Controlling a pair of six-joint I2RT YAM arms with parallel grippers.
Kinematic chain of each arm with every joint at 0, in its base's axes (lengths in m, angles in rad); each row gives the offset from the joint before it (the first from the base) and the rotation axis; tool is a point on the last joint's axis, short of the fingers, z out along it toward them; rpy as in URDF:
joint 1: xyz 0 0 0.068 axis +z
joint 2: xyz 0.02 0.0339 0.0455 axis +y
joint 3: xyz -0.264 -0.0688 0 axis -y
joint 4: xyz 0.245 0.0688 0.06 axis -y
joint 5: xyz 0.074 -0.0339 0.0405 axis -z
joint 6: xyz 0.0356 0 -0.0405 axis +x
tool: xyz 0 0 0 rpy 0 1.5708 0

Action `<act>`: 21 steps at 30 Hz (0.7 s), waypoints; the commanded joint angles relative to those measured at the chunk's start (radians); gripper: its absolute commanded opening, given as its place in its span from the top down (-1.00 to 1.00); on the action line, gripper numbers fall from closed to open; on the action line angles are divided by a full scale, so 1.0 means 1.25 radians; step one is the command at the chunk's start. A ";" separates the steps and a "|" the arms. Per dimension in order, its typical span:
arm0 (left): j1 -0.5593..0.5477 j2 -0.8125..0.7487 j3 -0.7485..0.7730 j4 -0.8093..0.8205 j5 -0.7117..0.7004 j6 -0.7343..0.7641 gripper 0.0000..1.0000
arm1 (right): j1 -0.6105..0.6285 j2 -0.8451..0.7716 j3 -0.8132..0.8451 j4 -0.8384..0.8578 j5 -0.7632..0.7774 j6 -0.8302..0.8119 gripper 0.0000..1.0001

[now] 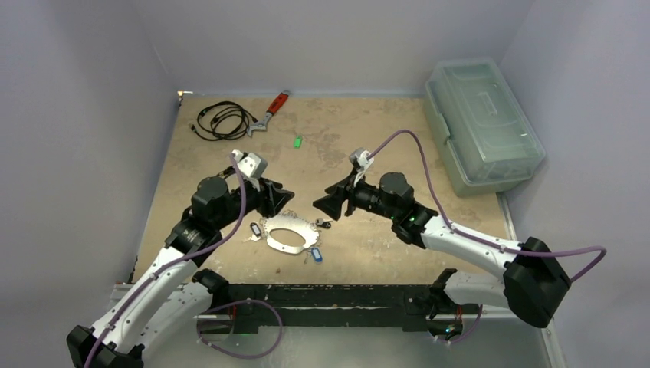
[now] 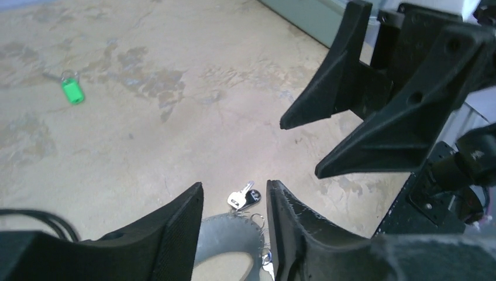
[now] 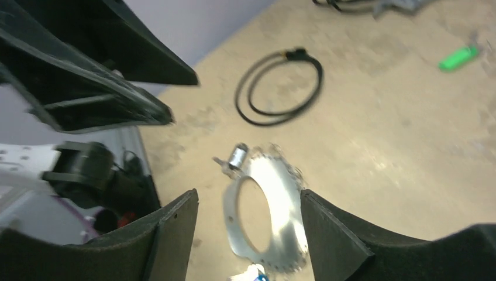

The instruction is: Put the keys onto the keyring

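Both jaws stand spread, empty. We judge threading unfinished: the green-tagged key (image 1: 297, 140) lies loose at 12 o'clock from the grey metal keyring (image 1: 290, 232).

Lab test booth (grey walls (image 1: 322, 38), worn tabletop (image 1: 360, 123)).

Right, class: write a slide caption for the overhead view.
Left tool and right tool, both open, face each other near the keyring; the green key lies apart.
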 commanded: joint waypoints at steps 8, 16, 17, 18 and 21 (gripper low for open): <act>0.004 0.105 0.049 -0.093 -0.268 -0.043 -0.10 | 0.012 0.149 0.192 -0.340 0.189 -0.099 -0.45; -0.030 0.223 0.072 -0.148 -0.378 -0.085 -0.11 | 0.011 0.182 0.227 -0.377 0.251 -0.099 -0.45; -0.038 0.232 0.078 -0.157 -0.397 -0.116 -0.10 | 0.011 0.184 0.223 -0.374 0.252 -0.100 -0.44; -0.047 0.240 0.080 -0.161 -0.410 -0.144 -0.10 | 0.011 0.187 0.220 -0.370 0.249 -0.102 -0.42; -0.073 0.261 0.098 -0.173 -0.411 -0.177 -0.10 | 0.012 0.189 0.203 -0.329 0.170 -0.135 -0.34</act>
